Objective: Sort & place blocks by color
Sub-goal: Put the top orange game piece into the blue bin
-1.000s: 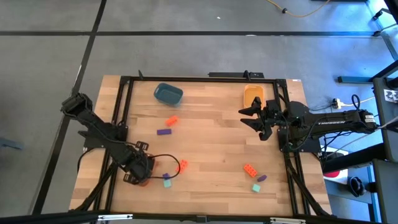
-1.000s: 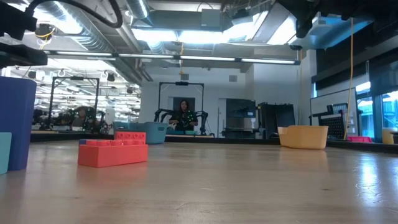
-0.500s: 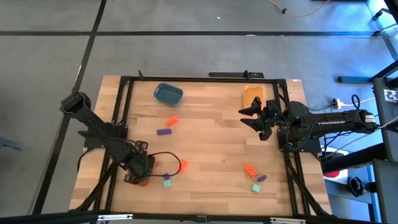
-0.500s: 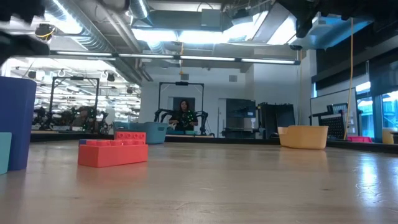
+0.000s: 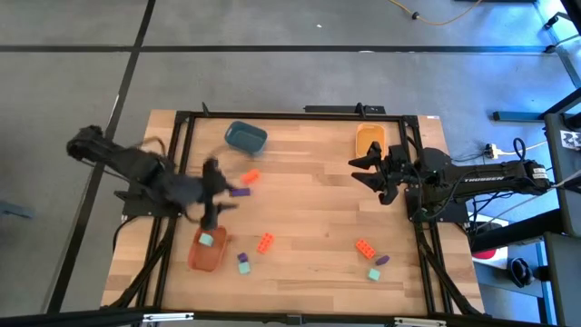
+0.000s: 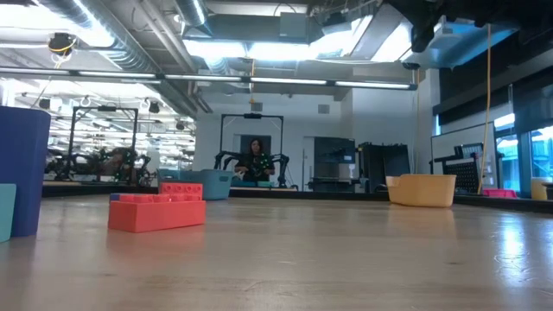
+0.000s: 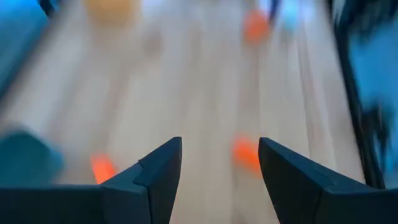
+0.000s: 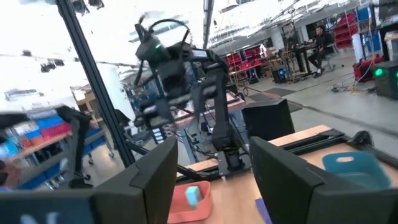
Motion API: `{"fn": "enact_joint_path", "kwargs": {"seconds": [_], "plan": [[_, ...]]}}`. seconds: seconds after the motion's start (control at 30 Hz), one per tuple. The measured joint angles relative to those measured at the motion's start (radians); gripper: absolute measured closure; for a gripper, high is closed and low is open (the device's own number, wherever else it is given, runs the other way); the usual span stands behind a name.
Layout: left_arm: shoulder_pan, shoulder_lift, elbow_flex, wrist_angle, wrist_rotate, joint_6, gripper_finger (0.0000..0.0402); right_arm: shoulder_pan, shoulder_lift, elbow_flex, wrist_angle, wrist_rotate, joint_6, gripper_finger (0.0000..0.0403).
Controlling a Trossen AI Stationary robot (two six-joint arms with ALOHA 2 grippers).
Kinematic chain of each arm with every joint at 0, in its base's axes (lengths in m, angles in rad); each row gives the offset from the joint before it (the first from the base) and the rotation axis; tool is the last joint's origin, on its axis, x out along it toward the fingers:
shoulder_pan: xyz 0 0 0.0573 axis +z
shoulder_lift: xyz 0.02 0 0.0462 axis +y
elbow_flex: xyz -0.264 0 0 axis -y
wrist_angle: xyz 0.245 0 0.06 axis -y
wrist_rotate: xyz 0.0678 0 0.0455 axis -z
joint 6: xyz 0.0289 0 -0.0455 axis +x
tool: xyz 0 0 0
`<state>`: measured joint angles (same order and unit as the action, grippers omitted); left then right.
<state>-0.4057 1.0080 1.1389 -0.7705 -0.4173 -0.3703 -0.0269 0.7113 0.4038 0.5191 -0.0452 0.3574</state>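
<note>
My left gripper (image 5: pixel 211 195) hangs open above the left half of the table, blurred, with nothing between its fingers (image 7: pixel 219 168). Below it, toward the near edge, an orange bowl (image 5: pixel 206 257) holds a teal block (image 5: pixel 206 240). Loose blocks lie flat on the wood: orange-red (image 5: pixel 251 176), purple (image 5: pixel 240 192), orange-red (image 5: pixel 265 242), teal (image 5: pixel 243 264), and near right an orange-red (image 5: pixel 365 247), a purple (image 5: pixel 382 260) and a teal one (image 5: pixel 373 273). My right gripper (image 5: pixel 368 173) waits open at the right, raised, beside the yellow bowl (image 5: pixel 369 139).
A dark blue bowl (image 5: pixel 245 136) stands at the far left and the yellow bowl at the far right. A black frame (image 5: pixel 182 116) runs round the tabletop. The middle of the table is bare wood. In the low view an orange-red block (image 6: pixel 157 212) stands close.
My left gripper has risen from over the orange bowl near the front left and swung toward the far edge, tipping up from pointing down. The bowl, covered before, now shows with a teal block in it. The other blocks have stayed where they were.
</note>
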Motion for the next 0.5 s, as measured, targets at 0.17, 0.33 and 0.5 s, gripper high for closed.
{"fn": "enact_joint_path", "kwargs": {"seconds": [0.17,0.33,0.5], "plan": [[0.193,-0.120,-0.170,0.453,0.042,0.189,0.0200,0.000,0.000,0.000,0.000,0.000,0.029,0.0200],[0.302,-0.167,-0.400,0.900,0.179,0.126,0.0201,0.000,0.000,0.000,0.002,0.023,0.022,0.0200],[0.315,-0.164,-0.513,1.030,0.166,0.037,0.0201,0.000,0.000,0.000,0.007,0.024,-0.030,0.0200]]}}
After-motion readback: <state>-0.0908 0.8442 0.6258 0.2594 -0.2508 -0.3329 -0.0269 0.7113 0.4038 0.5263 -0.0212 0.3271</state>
